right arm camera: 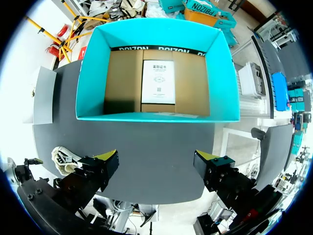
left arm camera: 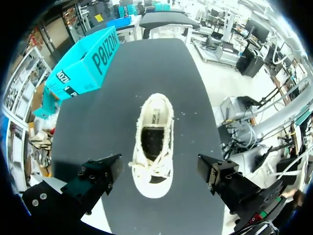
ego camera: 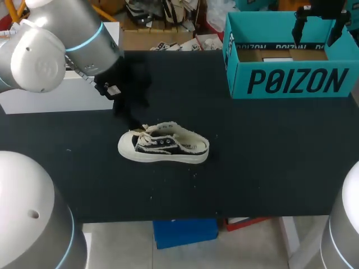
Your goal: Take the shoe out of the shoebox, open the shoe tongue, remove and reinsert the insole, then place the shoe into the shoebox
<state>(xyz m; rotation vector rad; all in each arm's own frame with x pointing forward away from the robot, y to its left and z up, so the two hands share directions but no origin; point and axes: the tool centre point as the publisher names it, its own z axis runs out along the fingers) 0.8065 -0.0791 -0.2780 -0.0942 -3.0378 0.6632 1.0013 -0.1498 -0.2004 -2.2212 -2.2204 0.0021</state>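
Danger is at the laces (ego camera: 146,134): left gripper (left arm camera: 159,169) hangs over the toe end of shoe (ego camera: 164,148), fingers wide and empty, and could snag a loose lace and drag the shoe. Shoe stands on table (ego camera: 269,157), well apart from box (ego camera: 291,81). Right gripper (right arm camera: 155,166), also wide and empty, hangs above the box. Insole is hard to make out in the dark opening.

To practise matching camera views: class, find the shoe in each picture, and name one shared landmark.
Head view: shoe near the table's middle.
Left wrist view: shoe ahead of the left hand, between its open fingers.
Right wrist view: shoe beside the right hand, outside its fingers.
Shared landmark: teal shoebox.
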